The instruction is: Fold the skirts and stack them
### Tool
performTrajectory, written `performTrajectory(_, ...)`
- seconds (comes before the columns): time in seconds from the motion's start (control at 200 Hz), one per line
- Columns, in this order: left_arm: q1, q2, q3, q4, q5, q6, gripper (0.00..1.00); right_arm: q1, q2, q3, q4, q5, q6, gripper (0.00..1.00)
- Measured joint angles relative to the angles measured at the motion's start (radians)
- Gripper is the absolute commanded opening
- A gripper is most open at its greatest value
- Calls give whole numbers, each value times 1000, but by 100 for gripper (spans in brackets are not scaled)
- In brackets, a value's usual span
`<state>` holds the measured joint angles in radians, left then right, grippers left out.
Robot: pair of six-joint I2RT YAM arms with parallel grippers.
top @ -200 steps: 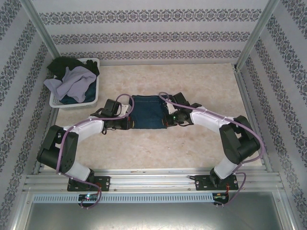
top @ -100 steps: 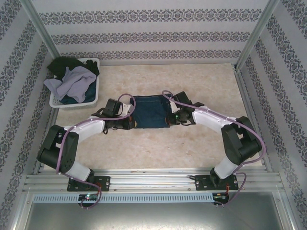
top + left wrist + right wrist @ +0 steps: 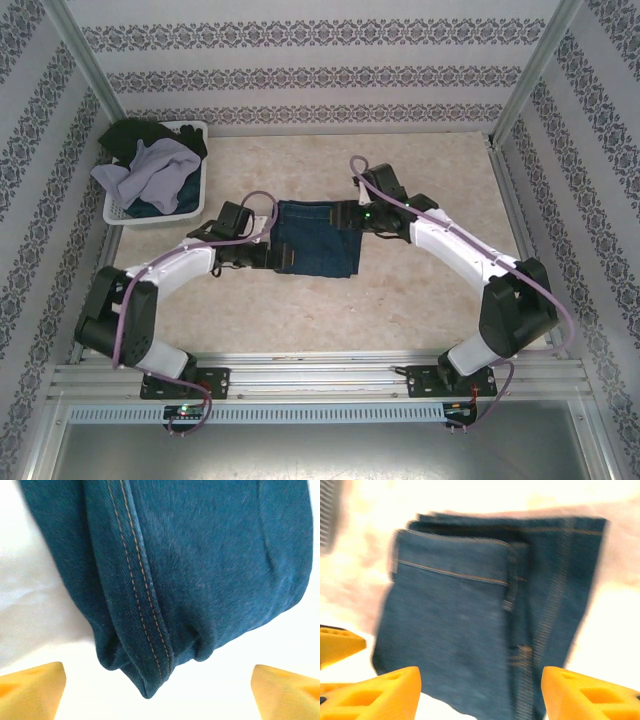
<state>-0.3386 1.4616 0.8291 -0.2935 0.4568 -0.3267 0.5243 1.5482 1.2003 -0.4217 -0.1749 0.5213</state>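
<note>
Denim skirt (image 3: 315, 238) lies part-folded on the table (image 3: 420, 300). Left gripper (image 3: 160, 692) is spread wide around its folded edge, gripping nothing. Right gripper (image 3: 480, 695) is also wide open and empty, just beside the far corner. Fold likely under way; next move needs a firm edge pinch. Other skirts (image 3: 145, 168) wait in the white basket (image 3: 198, 185).

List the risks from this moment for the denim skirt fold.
1. The left end effector and right end effector are both open, so nothing pins the denim skirt. Its bulging folded edge could spring open.
2. The left end effector sits close to the skirt's edge in the top view, so pulling back may drag it askew.
3. The other skirts lie heaped in the basket, so lifting one might pull others out.
</note>
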Motion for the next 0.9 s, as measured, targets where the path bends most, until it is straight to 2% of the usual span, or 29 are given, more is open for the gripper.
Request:
performTrajectory(0.11,9,-126,0,-42,-129,-74,100,82,58,31,76,-13,85,64)
performTrajectory(0.23,63,-229,0,-68,-290,-203,100,142,214,83,159,-69,153,62)
performTrajectory(0.345,93,-250,-1,-72,-392,-294,100,157,359,92,222,-132,211,61)
performTrajectory(0.435,92,-219,0,-84,-419,-344,100,142,431,87,231,-159,240,61)
performTrajectory(0.674,65,-72,31,-129,-449,-429,100,0,463,88,192,-268,189,60)
performTrajectory(0.774,38,-69,44,-129,-468,-446,100,-117,463,104,117,-305,82,61)
performTrajectory(0.899,32,-69,56,-128,-505,-460,100,-296,492,211,-84,-321,-98,61)
